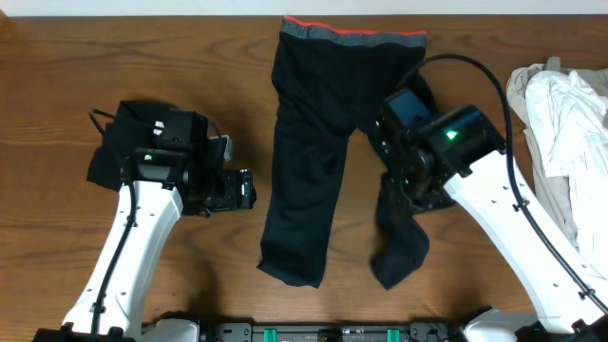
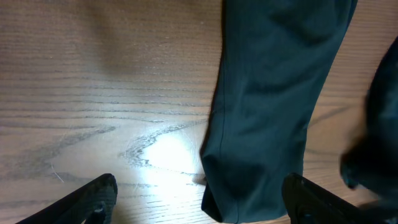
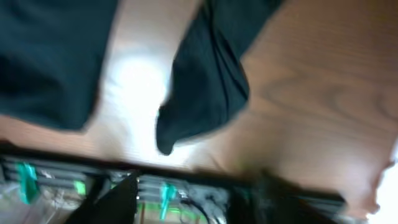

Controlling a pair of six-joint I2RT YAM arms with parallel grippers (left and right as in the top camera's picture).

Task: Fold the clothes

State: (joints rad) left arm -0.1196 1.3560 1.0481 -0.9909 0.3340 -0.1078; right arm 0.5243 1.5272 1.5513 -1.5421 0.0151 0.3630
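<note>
The black trousers lie on the table with the grey waistband and red-orange edge at the far side. The left leg lies flat and straight; the right leg is crumpled and runs under my right arm to its cuff. My left gripper is open and empty beside the left leg; in the left wrist view the leg's cuff sits between the jaws. My right gripper is open above the right leg; its blurred view shows that cuff ahead of the jaws.
A small black folded garment with a white tag lies at the left under my left arm. A heap of white cloth lies at the right edge. The table's front rail with green parts shows in the right wrist view.
</note>
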